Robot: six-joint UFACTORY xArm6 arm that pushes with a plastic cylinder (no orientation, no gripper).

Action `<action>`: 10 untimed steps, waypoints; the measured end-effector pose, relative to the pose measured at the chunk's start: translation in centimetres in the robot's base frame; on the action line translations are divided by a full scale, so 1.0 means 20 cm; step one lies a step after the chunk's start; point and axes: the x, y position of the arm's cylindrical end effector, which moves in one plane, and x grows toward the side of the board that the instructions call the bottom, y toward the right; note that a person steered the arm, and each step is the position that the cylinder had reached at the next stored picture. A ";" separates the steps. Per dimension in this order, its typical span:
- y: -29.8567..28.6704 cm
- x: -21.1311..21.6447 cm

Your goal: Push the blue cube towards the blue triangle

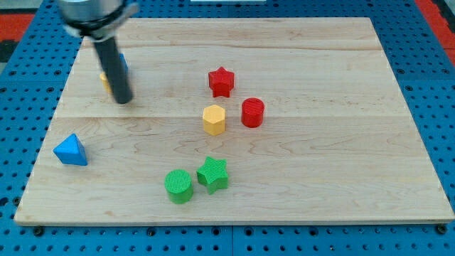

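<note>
Surface: pale wooden board lying on a blue pegboard.
My tip: upper left of the frame, resting on the board; a bare rod, so no pincer to spread or press together.
Blue cube: mostly hidden behind the rod, just above my tip; its shape is hard to tell.
Yellow block: only a sliver shows, left of the rod.
Blue triangle: left edge, well below my tip.
Centre group: red star, red cylinder, yellow hexagon.
Lower centre: green cylinder beside green star.
</note>
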 end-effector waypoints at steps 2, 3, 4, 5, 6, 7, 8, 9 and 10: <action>0.28 -0.26; 0.47 -0.29; 0.30 -0.63; 0.14 -0.61; 0.14 -0.32; 0.09 -0.24; 0.01 -0.34; -0.03 -0.09; 0.08 0.14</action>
